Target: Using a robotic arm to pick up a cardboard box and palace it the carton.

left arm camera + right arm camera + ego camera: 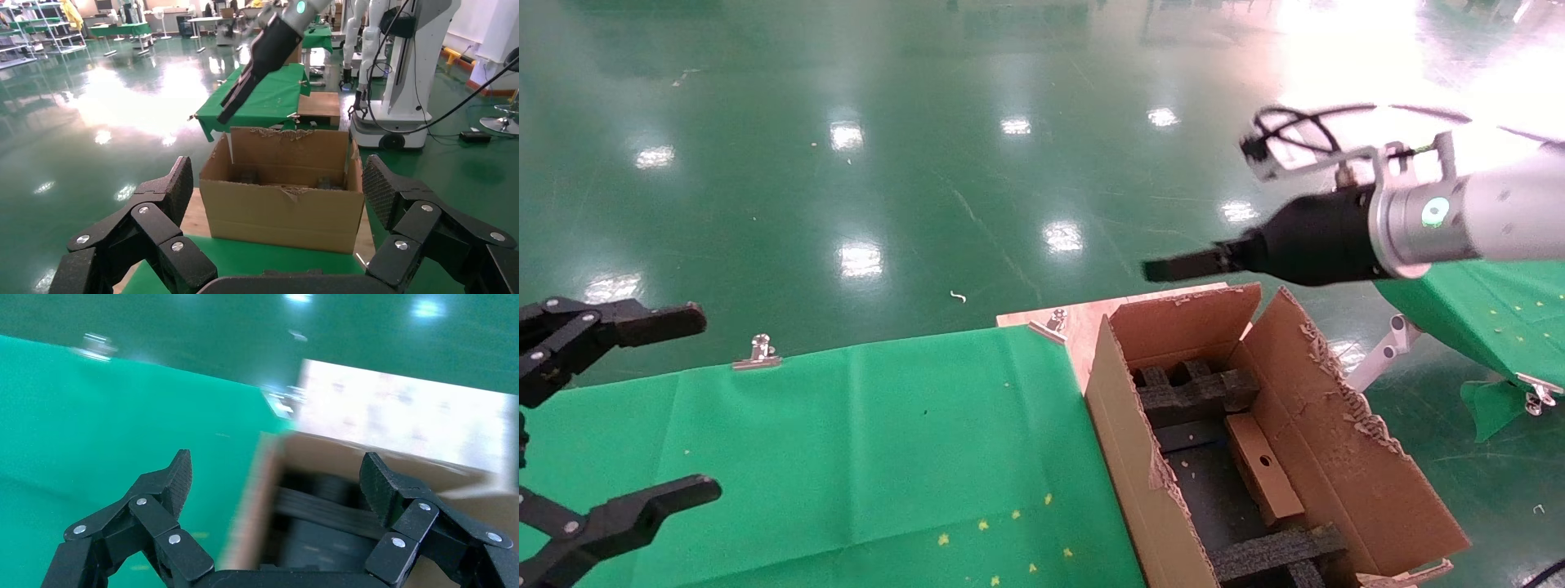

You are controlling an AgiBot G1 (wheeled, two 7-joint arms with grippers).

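The cardboard box [1261,467] already lies inside the carton [1344,441], resting at a slant against the carton's right inner wall, between the black foam inserts [1193,394] at its far end and another foam strip at its near end; from the middle of the head view it sits at about four o'clock. Judging by its thin, flat brown board, it should be light and fairly stiff across its broad faces but easy to dent at the edges, with a dry surface that grips well; the sensible hold would be across its two long narrow sides near the middle, away from the small round hole in its upper face. The right pincer [1164,267], on the white robotic arm [1491,214] with its teal ring, hangs above the carton's far edge at roughly two o'clock, its jaws spread wide and holding nothing, as the right wrist view shows. The left pincer [641,408] is parked over the green-covered worktop [862,441] at about eight o'clock, also wide open and empty. No brand, label or legible writing shows on the box, the carton or either pincer.
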